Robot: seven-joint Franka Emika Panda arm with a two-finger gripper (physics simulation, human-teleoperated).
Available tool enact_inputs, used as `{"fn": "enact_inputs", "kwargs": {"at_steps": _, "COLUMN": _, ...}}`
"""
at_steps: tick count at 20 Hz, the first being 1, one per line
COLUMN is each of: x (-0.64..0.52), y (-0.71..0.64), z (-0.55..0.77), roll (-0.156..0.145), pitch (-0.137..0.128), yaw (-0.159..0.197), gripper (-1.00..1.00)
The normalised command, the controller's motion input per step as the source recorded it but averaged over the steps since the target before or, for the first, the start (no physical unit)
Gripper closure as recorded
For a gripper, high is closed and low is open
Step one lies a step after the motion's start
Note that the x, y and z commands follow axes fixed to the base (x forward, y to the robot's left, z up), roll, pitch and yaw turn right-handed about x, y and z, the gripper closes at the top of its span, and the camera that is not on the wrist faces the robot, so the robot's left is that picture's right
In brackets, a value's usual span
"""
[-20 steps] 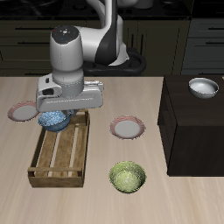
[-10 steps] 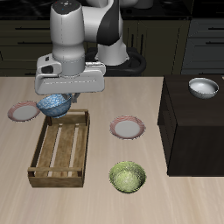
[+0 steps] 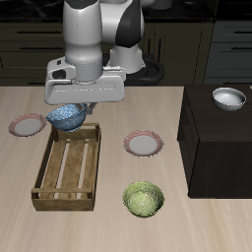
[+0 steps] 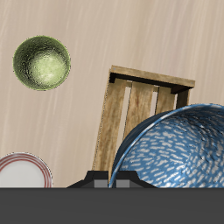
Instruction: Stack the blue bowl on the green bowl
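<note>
Above the wooden crate (image 3: 69,167), blue bowl (image 3: 66,118) gripped by jaws (fingertips hidden).

No text, label, brand, number or sign can be read in either view. The surfaces that show carry only patterns or plain colour, with no letters on them.
</note>
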Motion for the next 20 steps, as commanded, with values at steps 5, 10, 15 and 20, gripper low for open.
{"fn": "enact_inputs", "kwargs": {"at_steps": 5, "x": 0.31, "y": 0.26, "z": 0.17, "roll": -0.005, "pitch": -0.002, "yaw": -0.021, "gripper": 1.00}}
{"fn": "enact_inputs", "kwargs": {"at_steps": 10, "x": 0.26, "y": 0.26, "z": 0.18, "roll": -0.003, "pitch": -0.019, "yaw": 0.000, "gripper": 1.00}}
{"fn": "enact_inputs", "kwargs": {"at_steps": 15, "x": 0.23, "y": 0.24, "z": 0.10, "roll": 0.003, "pitch": 0.001, "yaw": -0.005, "gripper": 1.00}}
{"fn": "enact_inputs", "kwargs": {"at_steps": 20, "x": 0.28, "y": 0.33, "z": 0.08, "roll": 0.005, "pitch": 0.003, "yaw": -0.006, "gripper": 1.00}}
